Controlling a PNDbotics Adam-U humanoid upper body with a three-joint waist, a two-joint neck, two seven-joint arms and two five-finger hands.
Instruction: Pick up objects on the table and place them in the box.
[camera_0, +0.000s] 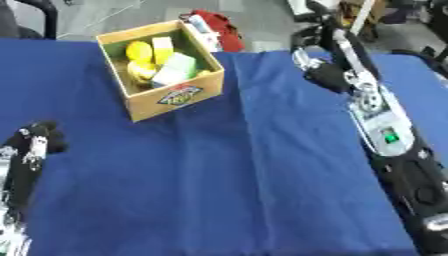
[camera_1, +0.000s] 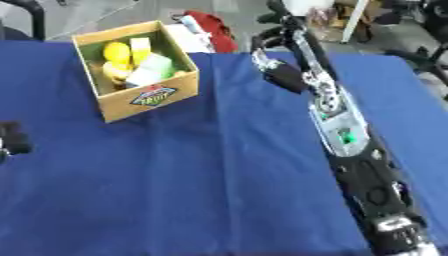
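At far left we see our left hand (camera_0: 39, 140) hovering low over the blue-clothed counter (camera_0: 227, 180); whether its fingers are curled, we cannot tell. The open tan cardboard box (camera_0: 166, 97) holds yellow and pale green objects (camera_0: 162, 62). Our right hand (camera_1: 280, 72), fingers apparently empty, hovers beyond; swinging leftward, it could knock the box.

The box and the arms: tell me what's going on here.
The robot is loading a cardboard box standing on the blue-covered table. It already holds yellow pieces and a pale green block. The right hand reaches out over the far edge, right of the box; what its fingers are doing can't be made out. The left hand waits near the left edge, holding nothing.
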